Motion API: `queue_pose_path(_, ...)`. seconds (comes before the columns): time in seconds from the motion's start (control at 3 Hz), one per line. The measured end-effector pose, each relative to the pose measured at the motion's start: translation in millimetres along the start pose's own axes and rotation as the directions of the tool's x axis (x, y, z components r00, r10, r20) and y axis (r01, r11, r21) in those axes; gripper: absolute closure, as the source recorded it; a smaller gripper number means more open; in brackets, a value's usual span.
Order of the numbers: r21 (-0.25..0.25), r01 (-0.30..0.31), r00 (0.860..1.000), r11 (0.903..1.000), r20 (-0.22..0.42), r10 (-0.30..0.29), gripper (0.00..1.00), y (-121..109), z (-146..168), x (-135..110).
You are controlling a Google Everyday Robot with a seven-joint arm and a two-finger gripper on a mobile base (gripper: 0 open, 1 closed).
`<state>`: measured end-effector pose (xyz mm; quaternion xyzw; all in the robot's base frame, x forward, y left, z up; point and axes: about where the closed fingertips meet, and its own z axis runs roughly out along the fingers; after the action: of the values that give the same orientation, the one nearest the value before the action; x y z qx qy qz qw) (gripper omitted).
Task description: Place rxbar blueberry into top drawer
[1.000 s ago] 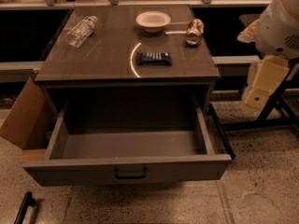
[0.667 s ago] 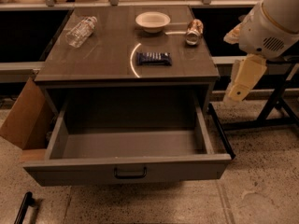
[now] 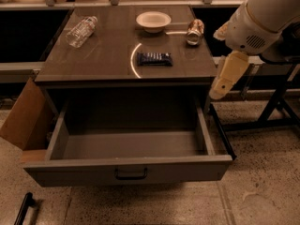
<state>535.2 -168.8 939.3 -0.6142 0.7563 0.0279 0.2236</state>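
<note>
The rxbar blueberry [image 3: 154,58], a dark navy bar, lies flat near the middle of the dark tabletop [image 3: 103,60]. Below it the top drawer [image 3: 126,169] is pulled wide open, with its grey inside showing nothing in it and a black bar handle [image 3: 131,174] on the front panel. My gripper [image 3: 219,90] hangs from the white arm [image 3: 258,22] at the right, just off the table's right edge, above the drawer's right side. It is to the right of the bar and holds nothing that I can see.
On the tabletop, a clear water bottle [image 3: 82,30] lies at the back left, a white bowl [image 3: 153,20] at the back middle, and a metallic can [image 3: 194,31] on its side at the back right. A cardboard box [image 3: 23,121] leans at the left. A black metal frame [image 3: 276,107] stands at the right.
The arm has swung left toward the table, and the gripper now hangs close to the table's right edge. The bar and drawer have not moved.
</note>
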Motion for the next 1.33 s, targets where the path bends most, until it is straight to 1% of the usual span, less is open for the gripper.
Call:
queue_pose_path(0.33,-0.016,0.036,0.997,0.9992,0.068,-0.035,0.0,-32.2,34.9,-36.2)
queue_pose_path(0.67,-0.046,0.059,0.989,0.9972,0.136,-0.053,0.0,-59.8,73.8,-72.3)
queue_pose_path(1.0,-0.095,0.081,0.98,0.9922,0.191,-0.062,0.0,-74.5,108.8,-101.0)
queue_pose_path(1.33,-0.159,0.1,0.969,0.9823,0.238,-0.06,0.0,-80.9,140.6,-120.8)
